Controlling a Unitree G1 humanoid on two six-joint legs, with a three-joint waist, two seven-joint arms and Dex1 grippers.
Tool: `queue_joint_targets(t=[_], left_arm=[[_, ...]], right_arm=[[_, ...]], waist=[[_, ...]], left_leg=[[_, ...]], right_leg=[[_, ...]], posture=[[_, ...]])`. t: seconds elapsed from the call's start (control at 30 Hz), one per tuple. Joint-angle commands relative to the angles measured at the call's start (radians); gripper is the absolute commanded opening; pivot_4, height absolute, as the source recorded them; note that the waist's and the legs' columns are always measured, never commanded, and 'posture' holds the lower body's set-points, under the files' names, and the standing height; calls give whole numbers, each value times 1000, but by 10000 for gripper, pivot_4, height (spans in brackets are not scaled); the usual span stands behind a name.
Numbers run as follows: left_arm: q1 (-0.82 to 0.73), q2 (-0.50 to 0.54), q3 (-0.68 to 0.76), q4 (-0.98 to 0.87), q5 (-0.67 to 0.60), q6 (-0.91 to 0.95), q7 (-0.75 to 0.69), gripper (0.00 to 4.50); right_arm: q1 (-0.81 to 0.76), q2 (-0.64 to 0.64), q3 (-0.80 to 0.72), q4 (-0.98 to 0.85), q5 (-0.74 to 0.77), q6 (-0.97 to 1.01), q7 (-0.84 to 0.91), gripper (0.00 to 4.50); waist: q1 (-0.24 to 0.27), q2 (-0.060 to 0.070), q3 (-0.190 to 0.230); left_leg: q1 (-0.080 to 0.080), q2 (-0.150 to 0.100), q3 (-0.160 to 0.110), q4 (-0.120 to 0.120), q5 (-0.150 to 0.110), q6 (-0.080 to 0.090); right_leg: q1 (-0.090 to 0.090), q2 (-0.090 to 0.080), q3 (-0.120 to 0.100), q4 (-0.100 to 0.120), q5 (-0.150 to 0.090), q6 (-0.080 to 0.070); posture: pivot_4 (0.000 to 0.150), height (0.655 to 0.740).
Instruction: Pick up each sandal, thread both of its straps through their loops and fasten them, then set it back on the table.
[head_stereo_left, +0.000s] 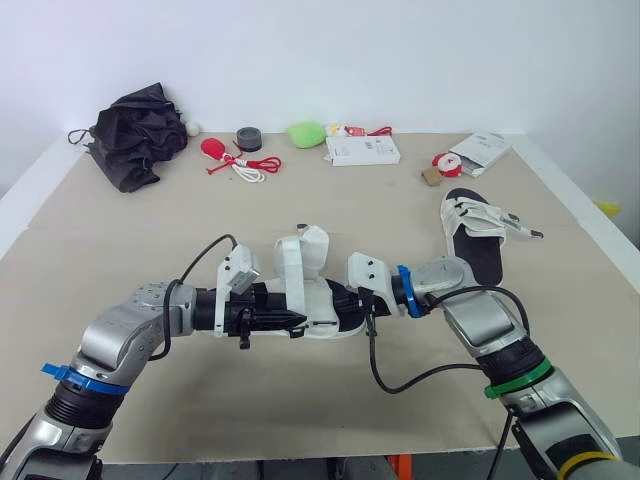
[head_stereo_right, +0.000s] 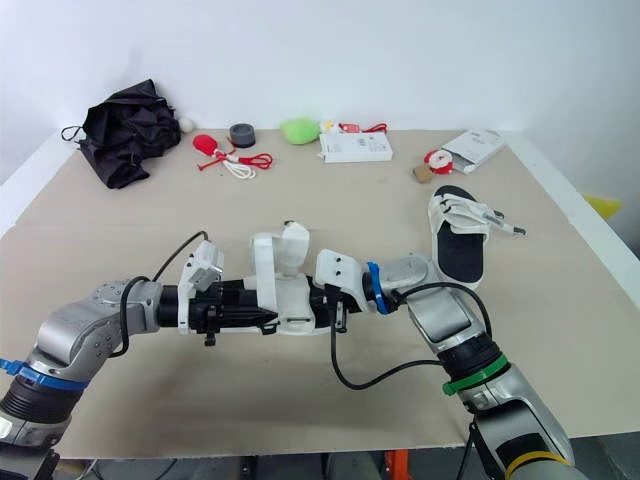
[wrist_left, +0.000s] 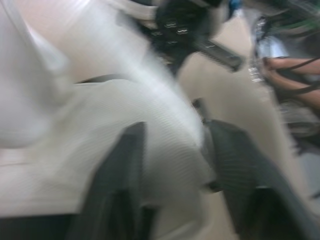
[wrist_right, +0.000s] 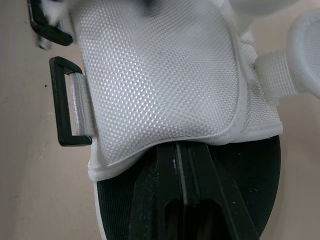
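Looks light and easy to lift: held sandal (head_stereo_left: 310, 290), at lower centre of the frame, low over the surface (head_stereo_left: 150, 230) or resting on it; cannot tell which. Probably bends a little at the black sole. Soft and floppy at the white woven straps (wrist_right: 160, 75), so likely to slide out of a shallow pinch. Best taken by the sole edge on one side and by a strap's free end on the other, clear of the stiff black loops (wrist_right: 67, 102).

Left end effector (head_stereo_left: 290, 320): partly open, fingers (wrist_left: 125, 170) either side of the white upper and clamped on it. Right end effector (head_stereo_left: 352, 303): pressed closed, laid on the footbed with tips tucked beneath the strap flap; cannot tell whether anything is pinched there.

Well apart at the right of the frame, flat on the surface: second sandal (head_stereo_left: 475, 235).
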Motion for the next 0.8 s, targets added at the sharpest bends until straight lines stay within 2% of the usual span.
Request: queue_joint_targets(t=[0.03,0.27,0.37,0.53,0.7,0.8], left_arm=[[-27,41,65,-39,-33,0,-50,30302],[19,207,234,-140,-262,190,-159,30302],[52,245,278,-136,-307,261,-127,30302],[5,98,309,-53,-420,452,146,30302],[-14,-24,322,-36,-474,544,320,30302],[-25,-57,330,-20,-498,568,366,30302]], right_arm=[[30,-7,52,65,-46,20,-5,0],[30,-6,51,71,-46,15,-2,0],[22,6,56,86,-48,7,-2,0],[14,18,65,99,-51,-4,2,0],[12,19,65,104,-53,-9,5,0],[14,17,63,101,-54,-8,5,0]], waist=[[-1,0,0],[-10,0,1],[-13,1,1],[-14,-1,2],[-19,-3,3],[-20,-3,3]], left_leg=[[0,0,0,0,0,0],[-1,1,0,-1,0,0],[-1,2,0,-1,0,0],[7,1,0,-1,0,0],[7,1,0,-1,0,0],[8,1,-1,-3,0,0]], right_leg=[[0,0,0,0,0,0],[-1,1,0,0,-1,0],[-2,1,0,0,-1,0],[2,0,0,0,-1,-1],[6,1,1,0,0,0],[6,2,0,1,1,2]], posture=[[1500,7400],[1500,7400],[1500,7400],[1500,7400],[1500,7400],[1500,7400]])
